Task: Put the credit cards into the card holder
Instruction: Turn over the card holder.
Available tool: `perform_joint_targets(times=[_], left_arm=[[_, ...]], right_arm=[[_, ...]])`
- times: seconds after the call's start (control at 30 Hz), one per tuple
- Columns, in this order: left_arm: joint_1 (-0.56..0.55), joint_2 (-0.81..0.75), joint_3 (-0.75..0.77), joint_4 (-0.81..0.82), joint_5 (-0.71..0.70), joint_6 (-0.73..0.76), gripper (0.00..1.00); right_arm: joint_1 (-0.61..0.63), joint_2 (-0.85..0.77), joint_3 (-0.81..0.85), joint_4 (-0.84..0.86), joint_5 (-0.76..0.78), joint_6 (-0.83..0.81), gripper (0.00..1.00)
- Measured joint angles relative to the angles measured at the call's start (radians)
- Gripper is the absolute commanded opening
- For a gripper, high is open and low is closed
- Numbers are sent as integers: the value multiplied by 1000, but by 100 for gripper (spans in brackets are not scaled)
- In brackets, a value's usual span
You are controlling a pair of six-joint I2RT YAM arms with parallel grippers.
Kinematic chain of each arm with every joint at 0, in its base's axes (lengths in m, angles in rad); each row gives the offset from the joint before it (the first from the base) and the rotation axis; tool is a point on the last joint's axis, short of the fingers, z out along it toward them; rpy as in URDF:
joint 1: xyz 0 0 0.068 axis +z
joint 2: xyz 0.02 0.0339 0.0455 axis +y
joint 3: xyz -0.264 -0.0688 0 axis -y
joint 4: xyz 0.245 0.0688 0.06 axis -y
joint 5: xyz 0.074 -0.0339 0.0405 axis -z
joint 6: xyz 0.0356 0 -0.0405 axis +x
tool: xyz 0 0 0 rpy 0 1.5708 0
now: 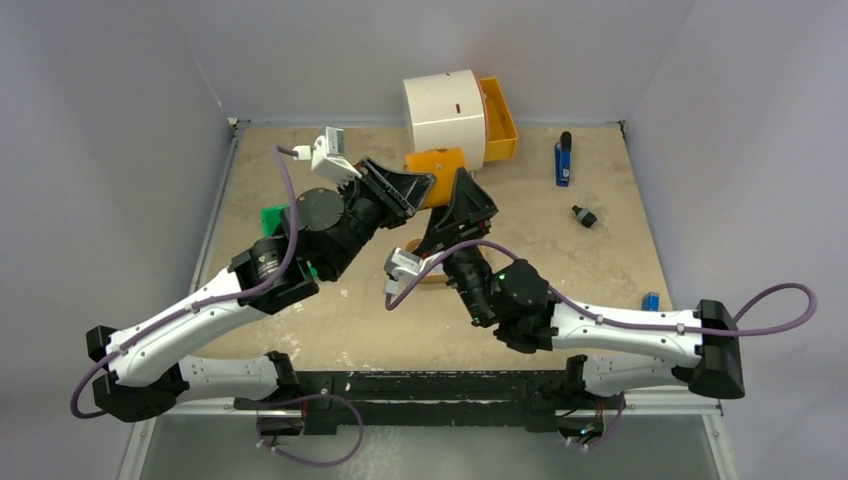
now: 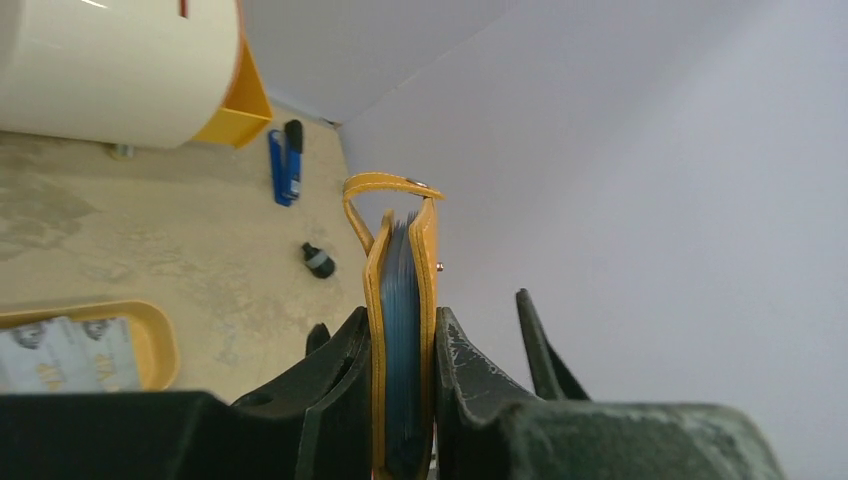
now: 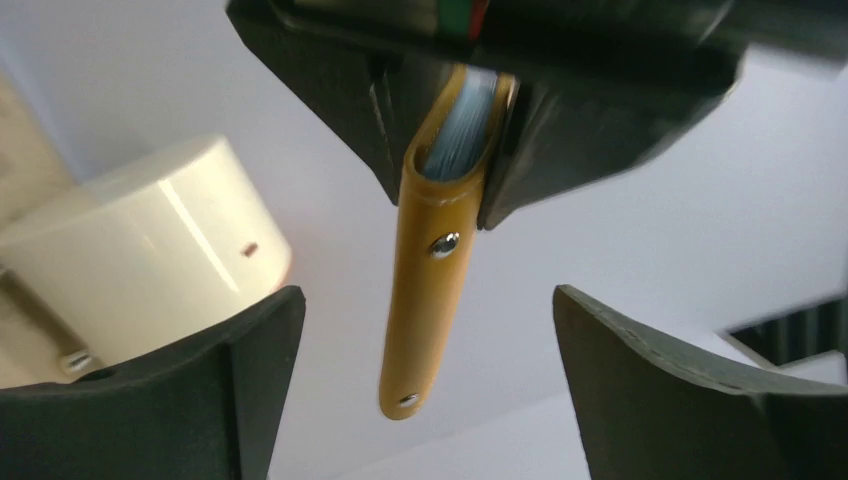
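One orange card holder, clear sleeves inside, pinched mid-frame by the left gripper; right gripper spread wide around it.

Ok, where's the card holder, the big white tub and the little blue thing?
card holder (image 3: pixel 430 300): right wrist view, on its tan outer side.
white tub (image 1: pixel 445 115): top view, on its curved wall.
blue thing (image 1: pixel 562 168): top view, on its blue body.
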Motion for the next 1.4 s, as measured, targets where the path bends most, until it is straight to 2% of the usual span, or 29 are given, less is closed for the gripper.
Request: perform_joint_targets(times=[0.1,0.13,0.23,0.33,0.5,0.6,0.73,0.87,1.13,1.4], left_arm=[[0,-16,-7,-43,-54,62,0],[0,-27,-7,-60,-68,92,0],[0,-69,6,-138,-85,203,0],[2,-110,52,-248,-65,347,0],[2,-202,88,-412,77,577,0],[2,-274,70,-468,236,687,0],[2,-349,28,-468,414,776,0],[2,-337,35,-459,557,832,0],[2,-220,68,-459,740,891,0],[2,-213,115,-454,803,917,0]], right_arm=[[19,-18,115,-356,13,282,99],[18,-28,169,-494,-13,404,99],[-7,-89,270,-774,-130,725,99],[-106,-182,304,-954,-325,1006,99],[-407,-284,318,-1103,-756,1394,99],[-521,-279,344,-1120,-1020,1574,99],[-568,-241,348,-1052,-1322,1786,99],[-584,-185,340,-935,-1525,1971,99],[-590,-158,334,-775,-1733,2196,99],[-591,-149,335,-779,-1784,2225,99]])
